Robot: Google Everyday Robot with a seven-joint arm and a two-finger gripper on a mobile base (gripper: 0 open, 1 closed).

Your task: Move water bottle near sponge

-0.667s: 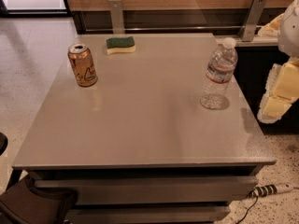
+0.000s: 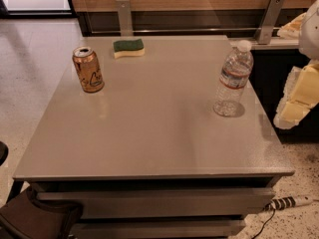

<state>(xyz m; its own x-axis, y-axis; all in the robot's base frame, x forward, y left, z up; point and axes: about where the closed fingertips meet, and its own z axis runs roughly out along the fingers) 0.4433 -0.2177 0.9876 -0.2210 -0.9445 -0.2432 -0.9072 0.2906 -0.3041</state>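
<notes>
The water bottle (image 2: 233,80) is clear ribbed plastic with a white cap and a red-and-white label. It stands upright near the right edge of the grey table (image 2: 149,133). The sponge (image 2: 128,48), dark green over pale yellow, lies flat at the far edge, left of centre. My gripper (image 2: 298,99) shows as cream-coloured parts at the right edge of the view, beyond the table's right side and a short way right of the bottle. It touches nothing. The bottle and the sponge are far apart.
An orange-gold drink can (image 2: 88,69) stands upright at the far left, in front of and left of the sponge. A wood-panelled wall with metal brackets (image 2: 124,15) runs behind the table. A power strip (image 2: 289,202) lies on the floor at the lower right.
</notes>
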